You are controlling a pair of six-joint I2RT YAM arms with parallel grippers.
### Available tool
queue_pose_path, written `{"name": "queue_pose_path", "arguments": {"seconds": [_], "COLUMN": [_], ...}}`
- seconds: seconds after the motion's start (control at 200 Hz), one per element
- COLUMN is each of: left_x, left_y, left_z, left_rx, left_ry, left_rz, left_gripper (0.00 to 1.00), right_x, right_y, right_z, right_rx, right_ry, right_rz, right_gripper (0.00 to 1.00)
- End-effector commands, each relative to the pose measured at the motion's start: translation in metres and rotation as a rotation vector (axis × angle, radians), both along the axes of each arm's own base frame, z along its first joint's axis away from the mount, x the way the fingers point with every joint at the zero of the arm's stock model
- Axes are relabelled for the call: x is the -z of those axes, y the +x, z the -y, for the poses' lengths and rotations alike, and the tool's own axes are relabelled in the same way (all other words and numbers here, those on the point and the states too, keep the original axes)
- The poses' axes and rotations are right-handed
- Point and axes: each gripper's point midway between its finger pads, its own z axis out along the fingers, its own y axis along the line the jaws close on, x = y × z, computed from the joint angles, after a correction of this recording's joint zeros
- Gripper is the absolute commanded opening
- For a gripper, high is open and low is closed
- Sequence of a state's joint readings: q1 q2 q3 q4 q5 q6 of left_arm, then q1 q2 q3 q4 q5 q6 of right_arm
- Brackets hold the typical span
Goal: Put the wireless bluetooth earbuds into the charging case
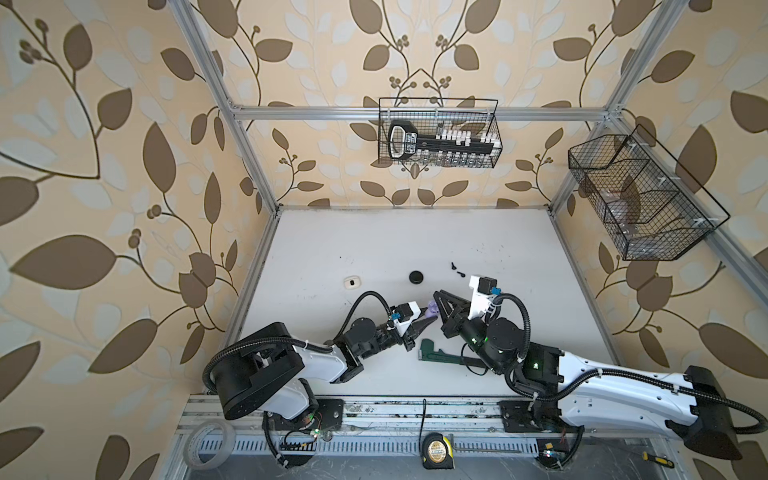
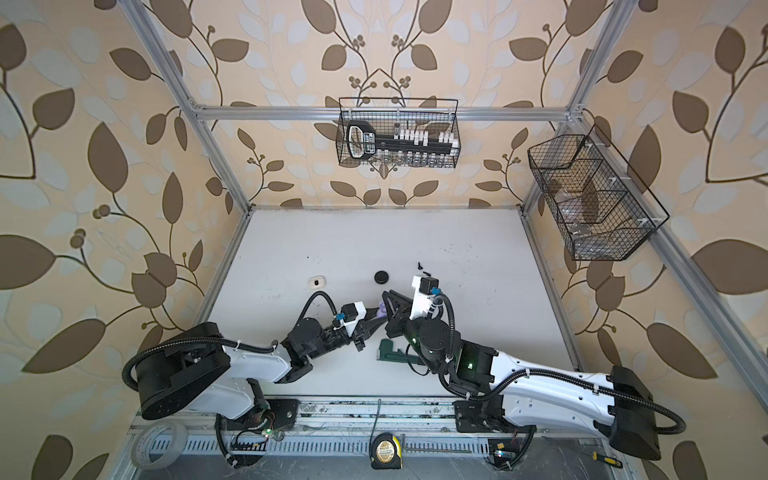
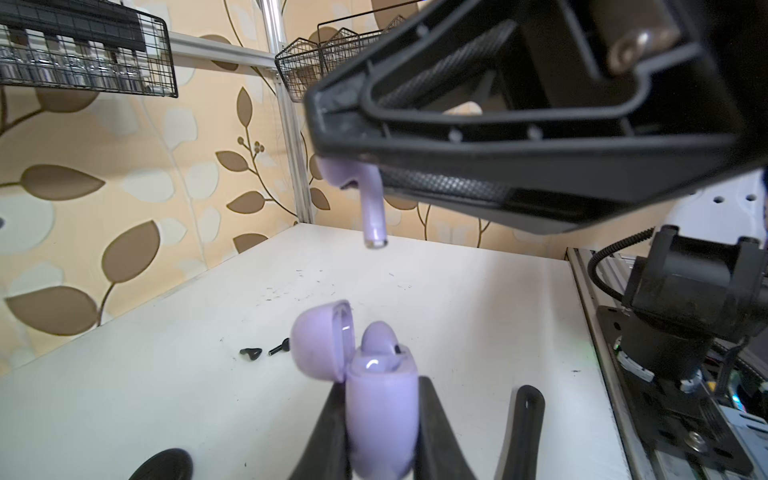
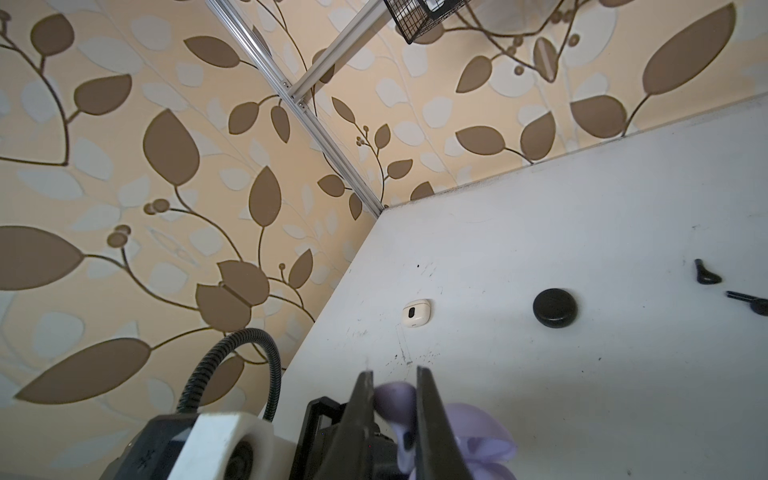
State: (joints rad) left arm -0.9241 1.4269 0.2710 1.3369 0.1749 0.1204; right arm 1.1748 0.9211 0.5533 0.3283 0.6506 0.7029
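The left hand (image 3: 380,388) is clenched on a lavender case (image 3: 380,432), holding it upright with its lid (image 3: 316,338) swung open and one lavender earbud (image 3: 378,338) seated inside. Just above and apart from it, the right hand (image 4: 394,384) pinches a second lavender earbud (image 3: 372,199) by its head, stem pointing down at the case. Farther out on the desk (image 4: 540,228) lie two black earbuds (image 3: 250,353), a round black case (image 4: 555,307) and a white case (image 4: 417,312).

Green tool (image 1: 428,351) lying flat on the white counter (image 1: 415,241). Down front, a tape roll (image 1: 192,440) and a tape measure (image 1: 436,451) sit well apart. Up on the back bar hangs a wire basket (image 1: 478,112).
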Motion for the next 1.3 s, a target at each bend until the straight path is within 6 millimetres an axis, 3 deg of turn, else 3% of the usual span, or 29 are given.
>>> {"name": "queue_pose_path", "arguments": {"seconds": [0.0,1.295], "left_x": [-0.038,-0.053], "left_y": [0.002,-0.009], "left_z": [-0.003,-0.013], "left_rx": [-0.032,-0.023], "left_ry": [-0.106,-0.147], "left_rz": [0.079,0.102], "left_gripper": [0.00,0.00], "right_x": [0.000,0.043], "right_y": [0.000,-0.001], "right_z": [0.005,-0.010], "right_rx": [0.038,0.019], "right_ry": [0.047,-0.060], "right_rz": [0.006,-0.062], "right_gripper": [0.08,0.08]}}
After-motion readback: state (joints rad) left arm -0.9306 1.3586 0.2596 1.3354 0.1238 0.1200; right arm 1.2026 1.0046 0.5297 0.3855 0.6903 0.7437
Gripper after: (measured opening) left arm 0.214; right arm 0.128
